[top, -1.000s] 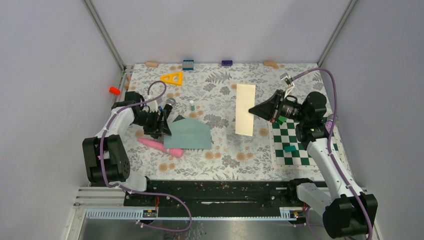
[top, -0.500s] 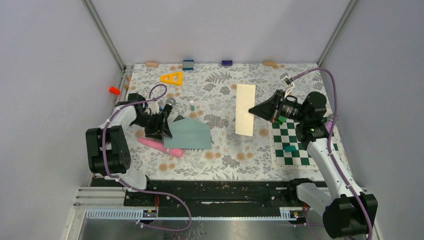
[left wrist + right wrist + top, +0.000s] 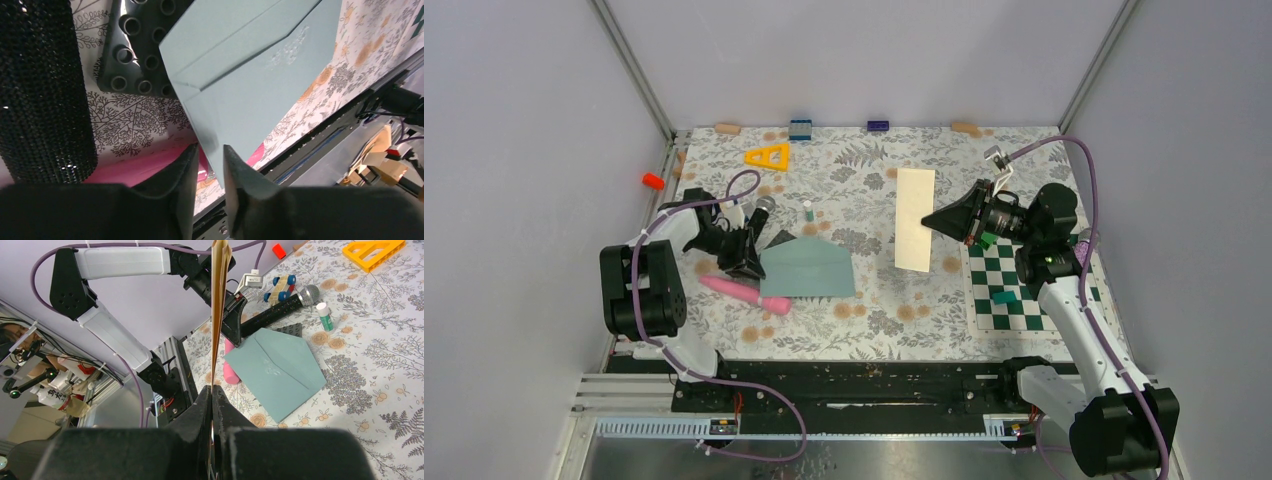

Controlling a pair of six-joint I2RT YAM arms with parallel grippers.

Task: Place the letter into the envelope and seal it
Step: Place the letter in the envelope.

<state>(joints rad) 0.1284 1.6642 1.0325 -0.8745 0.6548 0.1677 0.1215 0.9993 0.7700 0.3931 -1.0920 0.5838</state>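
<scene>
Envelope (image 3: 809,270) had slid a bit to the right on the table (image 3: 864,160) compared with the earlier top shots, and the left arm's elbow had swung slightly away from the left wall. The left fingers (image 3: 749,255) had also narrowed.

From the left wrist cam, those fingers (image 3: 210,150) straddled the envelope's (image 3: 250,75) near-left corner with a slim gap between them. Honestly I couldn't tell if they were really pinching the paper or just bracketing it. That view cut off most of the envelope's far side. A dark grey studded plate (image 3: 135,50) was mostly buried under it, and a pink thing (image 3: 145,167) poked out below, half hidden by the fingers. The black glittery microphone (image 3: 45,90) filled the left edge of the picture, too close to see whole.

The right fingers (image 3: 929,222) were clamped on the letter (image 3: 915,220), a long cream sheet held up off the table, well apart from the envelope. In the right wrist view the fingers (image 3: 212,390) met with no gap around it, and the letter (image 3: 218,300) showed only as a thin edge running out of the top of the picture, so nothing on its face was readable.

The envelope (image 3: 275,370) lay flat at the left-middle of the table, flap spread open. Whether anything was inside, no view showed. The right arm hid part of the checkered mat (image 3: 1014,290).
</scene>
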